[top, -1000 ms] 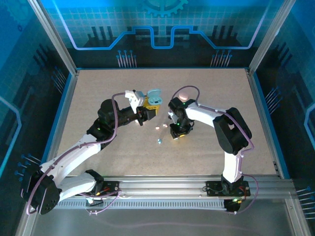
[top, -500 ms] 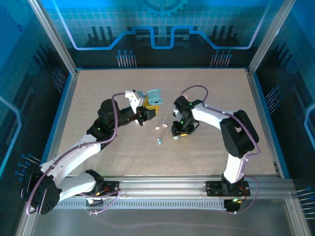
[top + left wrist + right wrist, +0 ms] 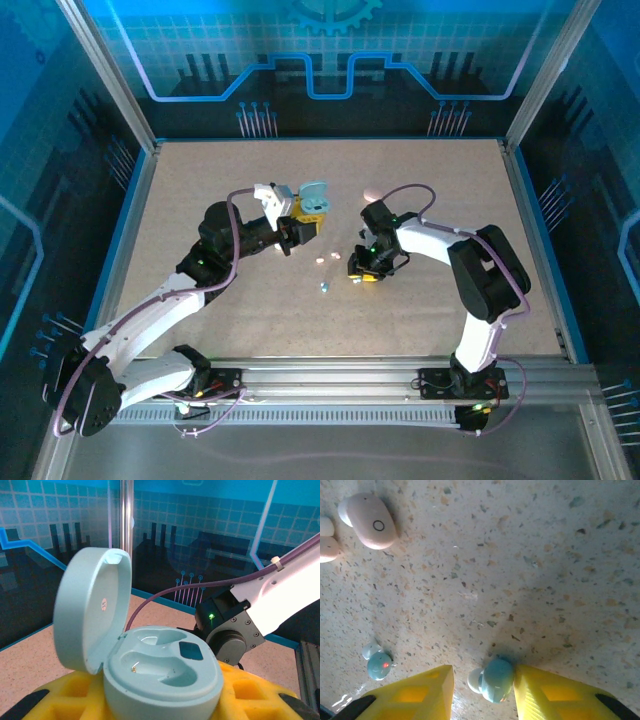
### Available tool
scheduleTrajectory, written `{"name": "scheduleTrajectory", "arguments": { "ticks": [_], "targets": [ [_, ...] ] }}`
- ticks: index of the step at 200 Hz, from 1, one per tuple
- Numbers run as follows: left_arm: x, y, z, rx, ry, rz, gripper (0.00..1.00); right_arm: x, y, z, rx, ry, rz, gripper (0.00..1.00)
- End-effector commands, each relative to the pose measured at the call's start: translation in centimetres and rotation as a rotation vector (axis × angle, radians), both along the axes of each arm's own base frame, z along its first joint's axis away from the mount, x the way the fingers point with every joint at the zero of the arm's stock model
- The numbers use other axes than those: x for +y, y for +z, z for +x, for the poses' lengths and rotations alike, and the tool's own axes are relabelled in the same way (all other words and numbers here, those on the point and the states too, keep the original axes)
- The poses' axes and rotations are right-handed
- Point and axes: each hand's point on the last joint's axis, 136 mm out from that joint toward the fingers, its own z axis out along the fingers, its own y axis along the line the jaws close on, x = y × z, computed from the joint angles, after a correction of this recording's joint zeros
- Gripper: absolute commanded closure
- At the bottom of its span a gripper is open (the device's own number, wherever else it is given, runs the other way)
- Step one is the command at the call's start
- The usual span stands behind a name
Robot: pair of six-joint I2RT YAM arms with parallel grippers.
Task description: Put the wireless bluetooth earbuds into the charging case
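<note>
My left gripper (image 3: 162, 700) is shut on the pale blue charging case (image 3: 160, 665), which stands between its yellow fingers with the lid (image 3: 90, 610) hinged open and both wells empty. In the top view the case (image 3: 314, 200) is held above mid-table. My right gripper (image 3: 482, 677) is down at the tabletop, open around a pale blue earbud (image 3: 492, 680). The earbud touches the right finger (image 3: 555, 695), and a gap separates it from the left finger (image 3: 415, 697). A second blue earbud (image 3: 379, 664) and two pink earbuds (image 3: 370, 521) lie loose nearby.
In the top view the loose pink earbuds (image 3: 327, 258) and the blue one (image 3: 324, 288) lie between the two grippers. A pink case (image 3: 370, 190) peeks out behind the right arm (image 3: 430, 240). Metal frame rails (image 3: 330, 375) border the speckled table.
The right arm's wrist has turned in place over the table, with its gripper settling around the blue earbud. The left arm and the case have not moved.
</note>
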Motion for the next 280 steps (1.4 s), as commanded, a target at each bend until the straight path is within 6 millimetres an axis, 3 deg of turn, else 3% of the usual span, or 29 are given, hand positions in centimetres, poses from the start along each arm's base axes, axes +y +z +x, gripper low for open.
{"name": "scheduleTrajectory", "arguments": {
  "ticks": [1,134,221,280],
  "targets": [
    [0.0,0.8,0.1,-0.026,-0.005,-0.016,0.66,0.3,-0.7,-0.4,0.033,-0.016,0.008,0.62],
    [0.1,1.0,0.1,-0.031,0.0,-0.019,0.66,3.9,0.8,-0.1,-0.02,0.118,0.025,0.66],
    [1.2,1.4,0.2,-0.064,0.064,-0.025,0.66,3.9,0.5,0.3,-0.022,0.133,-0.139,0.62],
    [1.4,1.4,0.1,-0.069,0.071,-0.022,0.67,4.2,0.2,0.4,-0.02,0.131,-0.18,0.66]
  ]
}}
